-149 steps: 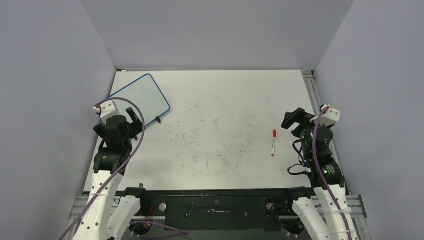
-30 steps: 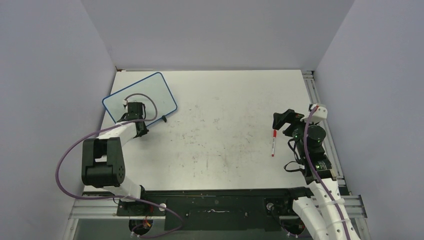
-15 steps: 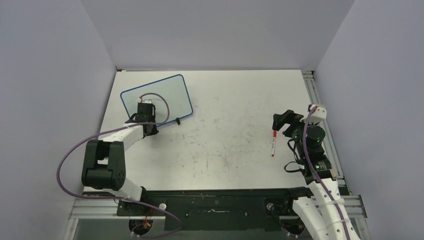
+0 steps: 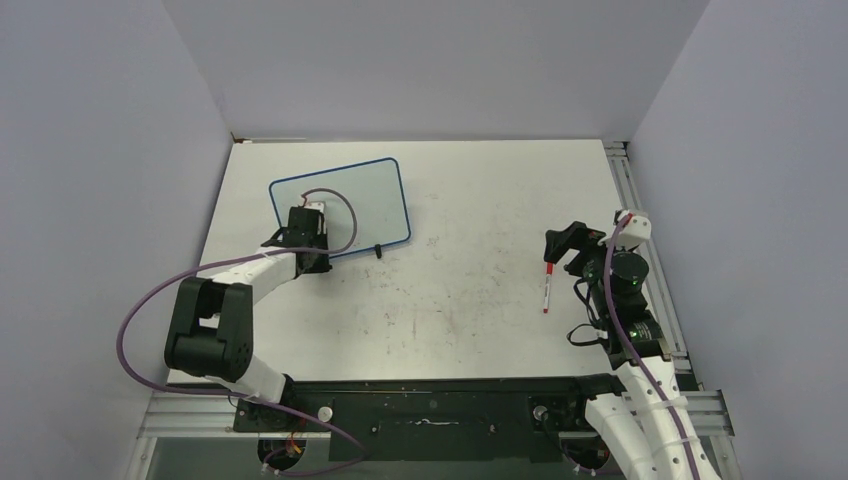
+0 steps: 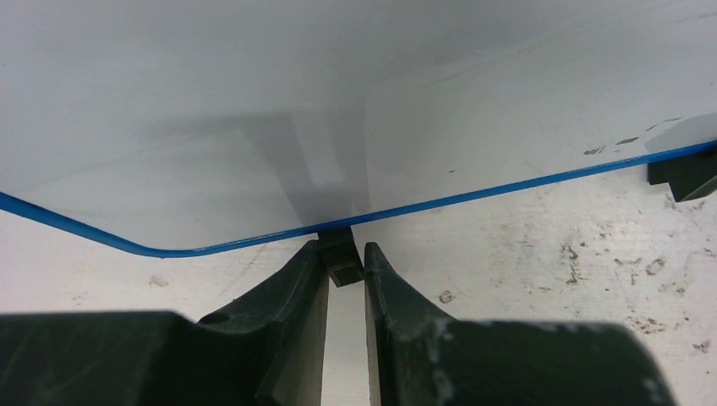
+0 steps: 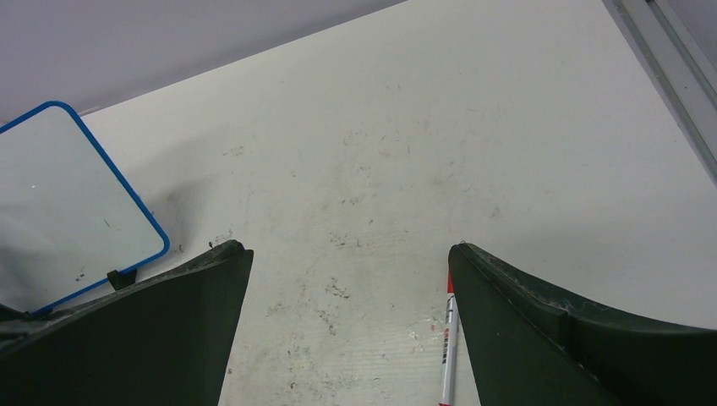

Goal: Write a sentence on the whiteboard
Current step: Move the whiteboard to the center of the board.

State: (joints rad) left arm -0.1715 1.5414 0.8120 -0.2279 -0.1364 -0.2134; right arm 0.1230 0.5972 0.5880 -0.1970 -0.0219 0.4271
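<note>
Whiteboard [image 4: 365, 190] lies on the scuffed white bench [image 4: 480, 190], in its far left part, turned a little so that its thin blue frame runs askew to the bench edges. Its glossy face is plain white apart from a few small specks. The left arm reaches out low across the bench to the near long edge of the whiteboard. There the left gripper [image 5: 345, 264] is nearly closed, its two dark fingers pinching a small black clip foot [image 5: 338, 254] that sits right against the blue frame. A second clip foot [image 4: 378, 250] sticks out from the same edge further to the right, free of the fingers.

On the right side of the bench, well apart from the board, a marker [image 4: 547, 285] with a white barrel and a red end lies on the surface. The right gripper [image 6: 348, 249] is held well above the bench with its fingers spread wide, holding nothing; in the right wrist view the marker lies close by the right-hand finger.
</note>
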